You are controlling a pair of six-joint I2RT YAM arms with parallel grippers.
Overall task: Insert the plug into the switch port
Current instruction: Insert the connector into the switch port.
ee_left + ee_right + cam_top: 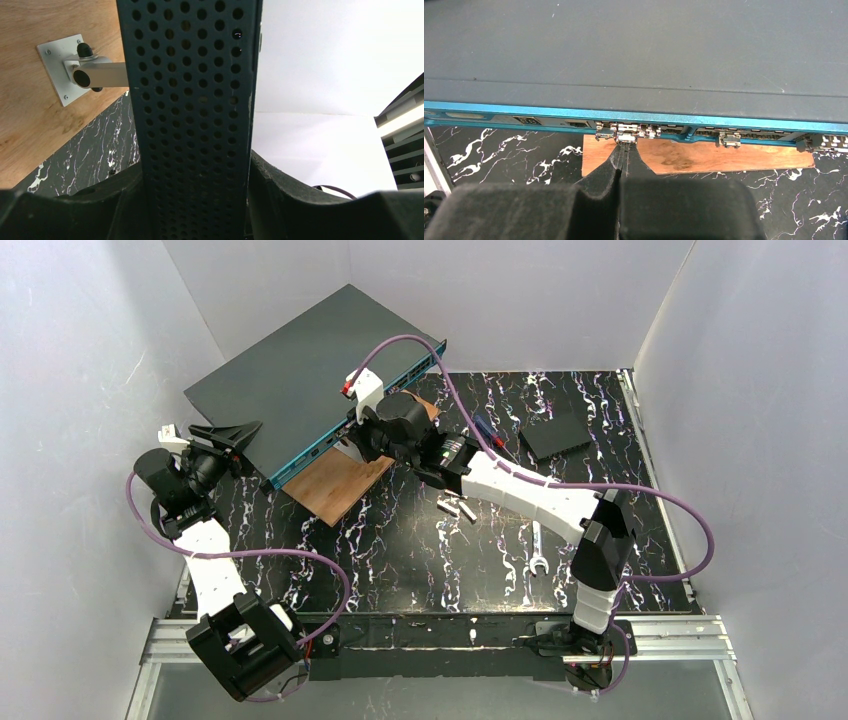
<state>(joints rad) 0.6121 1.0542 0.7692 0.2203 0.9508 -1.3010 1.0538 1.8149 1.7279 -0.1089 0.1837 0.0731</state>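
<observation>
The switch (300, 360) lies aslant in the upper left of the overhead view, its teal edge (724, 120) facing lower right. A wooden board (704, 156) shows below that edge on the black marbled table (420, 550). The left claw (238, 431) is clamped on the switch's lower-left end, the perforated side wall filling the gap between its fingers (280, 195). The right claw (625, 150) is pressed fully together, tips against a small silver plug (626, 136) at a port left of centre; whether they pinch it I cannot tell.

Black marbled table (400, 560); wooden board (335, 488), wrench (537, 552), black box (557, 435)
</observation>
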